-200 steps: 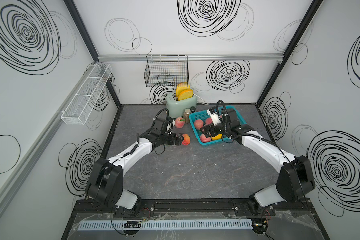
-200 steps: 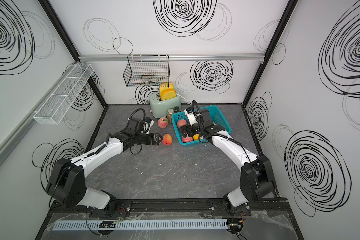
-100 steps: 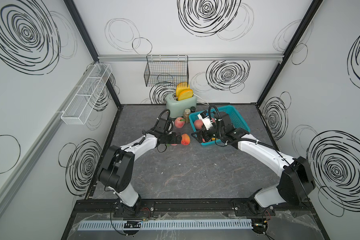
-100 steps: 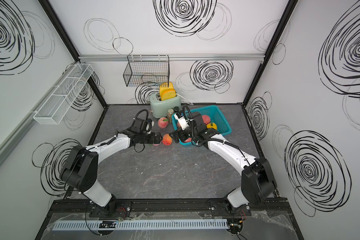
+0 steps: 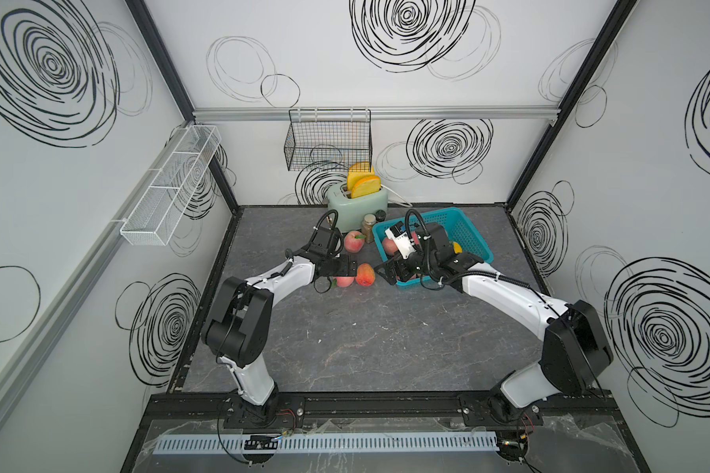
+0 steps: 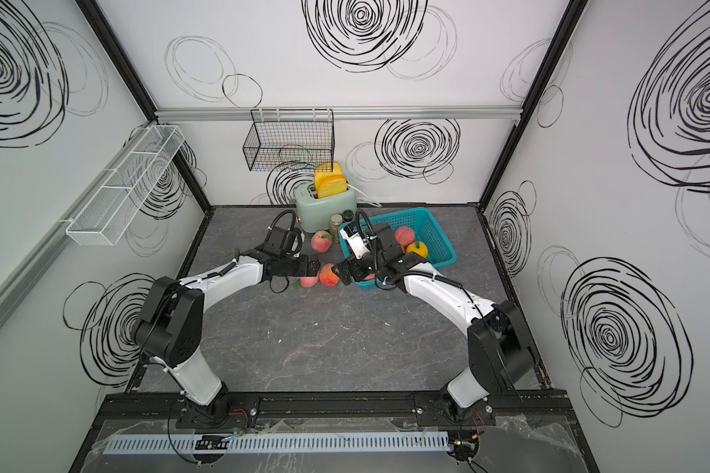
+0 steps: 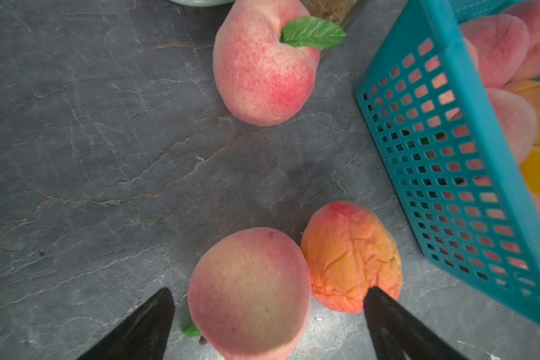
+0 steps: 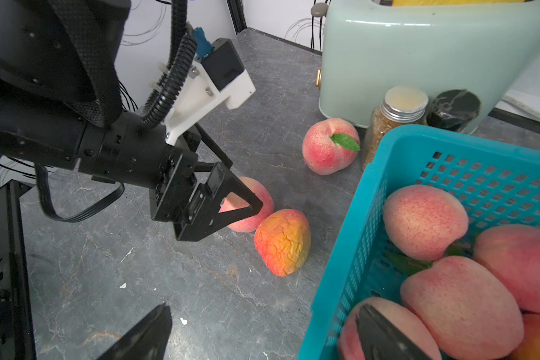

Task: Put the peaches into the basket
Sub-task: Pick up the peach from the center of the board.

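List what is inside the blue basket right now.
The basket holds several pink peaches and at least one yellow-orange peach. The right arm covers part of it in both top views, and piled fruit hides the bottom, so a full count is impossible.

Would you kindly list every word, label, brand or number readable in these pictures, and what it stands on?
None can be read.
The white camera mount on the right arm bears small dark marks, too small to read.
The toaster and spice jar show no lettering.
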